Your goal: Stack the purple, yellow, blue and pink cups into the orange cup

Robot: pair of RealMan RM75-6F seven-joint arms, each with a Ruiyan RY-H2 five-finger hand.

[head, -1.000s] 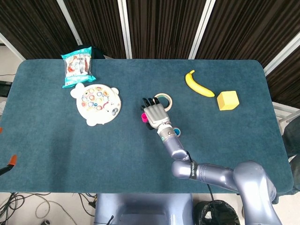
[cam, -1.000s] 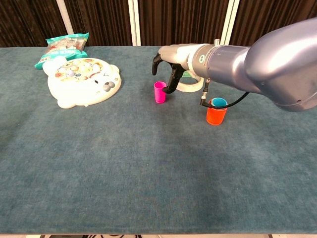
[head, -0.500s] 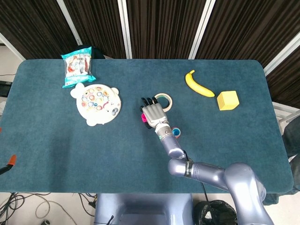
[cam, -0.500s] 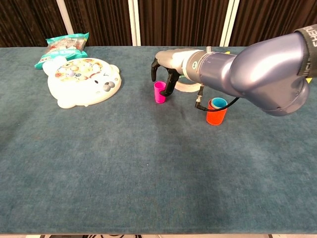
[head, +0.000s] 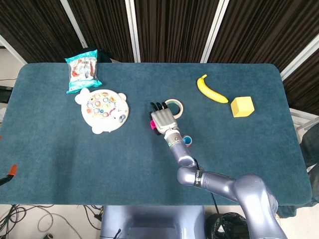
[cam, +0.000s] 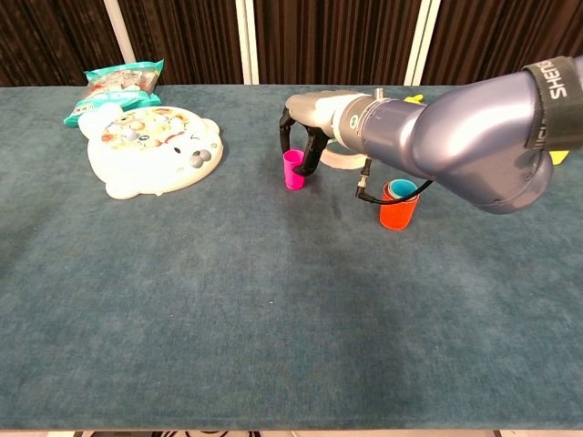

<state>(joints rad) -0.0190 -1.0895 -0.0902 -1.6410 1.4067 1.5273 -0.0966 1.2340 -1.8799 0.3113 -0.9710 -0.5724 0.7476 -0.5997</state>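
Chest view shows the right robot hand arched over the pink cup, its dark fingers curving down on both sides of the rim. The fingers stand apart around the cup; I cannot tell whether they touch it. The pink cup stands upright on the blue desk, directly beneath the robot hand. At about 4 o'clock from it, near but apart, stands the orange cup with a blue cup nested inside. A white tape ring lies just behind the robot hand. In the head view the robot hand covers most of the pink cup, which peeks out at its 9 o'clock side. The left robot hand shows only at the left edge of the head view.
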